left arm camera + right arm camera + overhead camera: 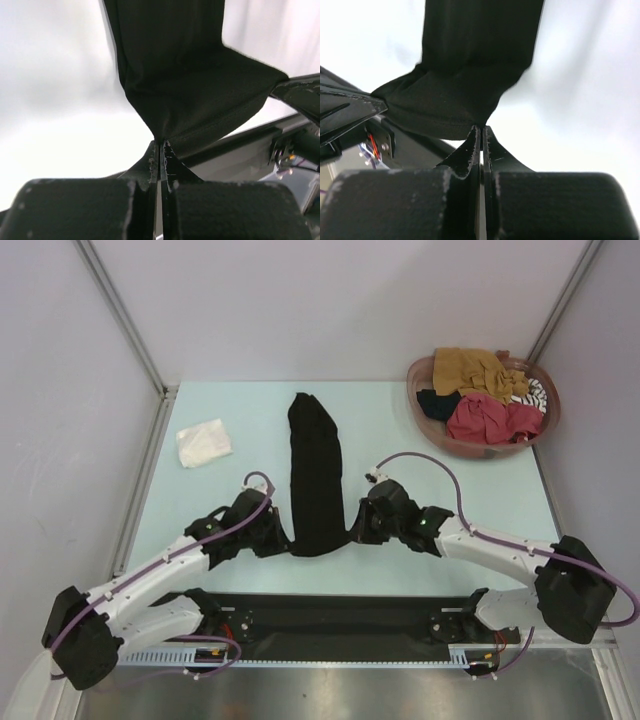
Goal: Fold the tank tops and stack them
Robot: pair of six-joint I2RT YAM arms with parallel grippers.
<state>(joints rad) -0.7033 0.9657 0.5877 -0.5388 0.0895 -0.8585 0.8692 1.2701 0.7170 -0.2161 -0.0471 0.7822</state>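
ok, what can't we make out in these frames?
- Top view: basket contents under the top garments; count unclear.
- Top view: white tank top, too small to read its folds.
- Wrist views: black tank top far end, cut by the top edge.

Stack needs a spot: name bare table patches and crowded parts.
Bare: pale green table between folded white tank top and black tank top, and between that and round reddish-brown plastic basket. Crowded: near edge, where left pincer and right pincer grip the black hem.
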